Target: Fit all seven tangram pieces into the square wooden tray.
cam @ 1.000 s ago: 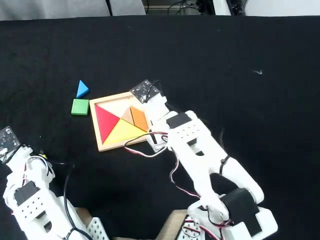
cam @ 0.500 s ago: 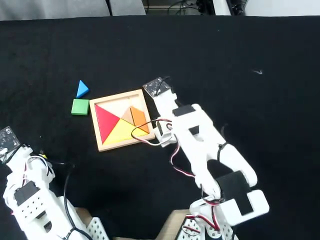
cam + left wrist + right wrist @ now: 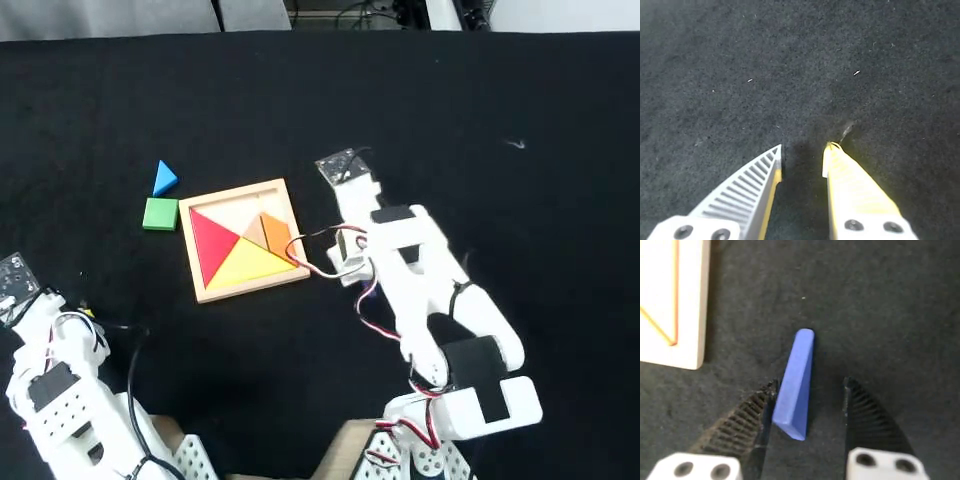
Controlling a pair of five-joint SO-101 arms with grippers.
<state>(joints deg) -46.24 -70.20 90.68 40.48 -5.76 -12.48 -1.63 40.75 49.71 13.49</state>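
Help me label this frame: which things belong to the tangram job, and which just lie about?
Job: wooden tray, red triangle, yellow triangle, orange piece, green square, blue triangle, blue piece at right gripper.
Lying about: white fleck, black cloth.

— What lies around my work area?

— You have a black cloth [image 3: 520, 230] covering the table from the near edge to the far one. On its far right part there is a small pale fleck [image 3: 515, 144].

— And beyond the table?

— Past the far edge you can see grey panels [image 3: 100, 18] on the left, dark cables [image 3: 365, 14] about the middle, and a white surface [image 3: 570, 12] on the right.

— Anything close to me?

— At the near edge you have a tan board [image 3: 345, 445]. In your left wrist view, a few lint specks [image 3: 856, 73] dot the cloth.
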